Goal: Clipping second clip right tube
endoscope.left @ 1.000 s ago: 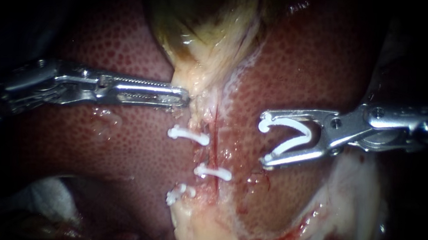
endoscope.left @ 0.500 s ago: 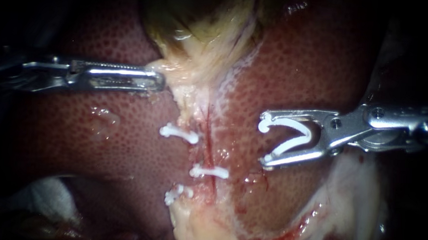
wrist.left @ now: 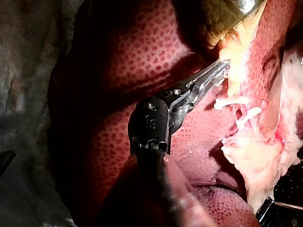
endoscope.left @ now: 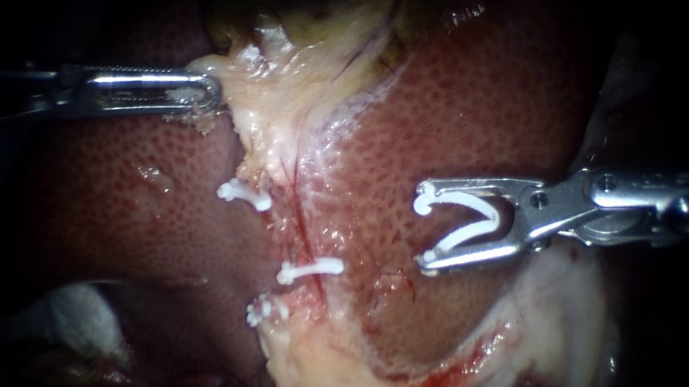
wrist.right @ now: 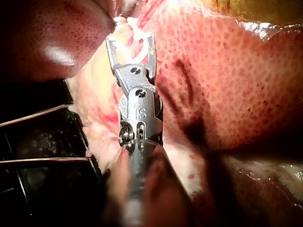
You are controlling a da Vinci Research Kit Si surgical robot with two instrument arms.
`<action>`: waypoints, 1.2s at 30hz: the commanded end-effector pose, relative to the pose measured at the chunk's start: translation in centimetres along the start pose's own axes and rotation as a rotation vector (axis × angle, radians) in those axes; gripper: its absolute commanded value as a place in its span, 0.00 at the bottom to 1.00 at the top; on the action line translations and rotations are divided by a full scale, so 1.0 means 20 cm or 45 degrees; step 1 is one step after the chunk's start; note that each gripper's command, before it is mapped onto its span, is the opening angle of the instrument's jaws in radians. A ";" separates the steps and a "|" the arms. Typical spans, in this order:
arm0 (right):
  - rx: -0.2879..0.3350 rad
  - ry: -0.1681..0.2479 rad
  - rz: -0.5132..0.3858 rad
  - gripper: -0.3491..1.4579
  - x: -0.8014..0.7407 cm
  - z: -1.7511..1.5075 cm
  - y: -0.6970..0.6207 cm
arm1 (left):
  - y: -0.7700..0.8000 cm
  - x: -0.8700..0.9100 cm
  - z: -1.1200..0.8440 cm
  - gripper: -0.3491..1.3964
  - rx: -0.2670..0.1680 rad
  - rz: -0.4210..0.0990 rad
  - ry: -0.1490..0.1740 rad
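Close view of a dark red speckled liver (endoscope.left: 472, 106) with the yellowish gallbladder (endoscope.left: 344, 23) at the top. A band of pale tissue (endoscope.left: 270, 128) runs down from the gallbladder through the middle of the view.

The left instrument (endoscope.left: 213, 95) comes in level from the left. Its end effector is closed narrow, pinching the edge of the pale tissue just below the gallbladder and holding it stretched toward the left.

A thin red tube (endoscope.left: 303, 224) runs down the band. Three white clips lie along it: an upper clip (endoscope.left: 245, 194), a middle clip (endoscope.left: 310, 270) and a lower clip (endoscope.left: 262, 310). I cannot tell which tube each one crosses.

The right instrument (endoscope.left: 422, 228) comes in from the right. Its end effector stands wide and carries an open clip (endoscope.left: 496, 214), V-shaped, mouth facing the band. This clip hangs over bare liver, well apart from the red tube and to its right, level with the gap between the upper and middle clips.
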 end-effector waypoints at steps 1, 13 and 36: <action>0.000 0.000 0.007 0.47 0.000 0.001 0.000 | 0.000 0.000 0.000 0.00 -0.001 0.000 0.000; 0.016 -0.029 0.091 0.47 -0.013 0.034 0.002 | 0.005 -0.001 0.000 0.00 0.007 0.008 0.003; -0.003 -0.098 0.196 0.47 -0.043 0.071 0.025 | 0.011 -0.001 0.001 0.00 0.006 0.007 0.003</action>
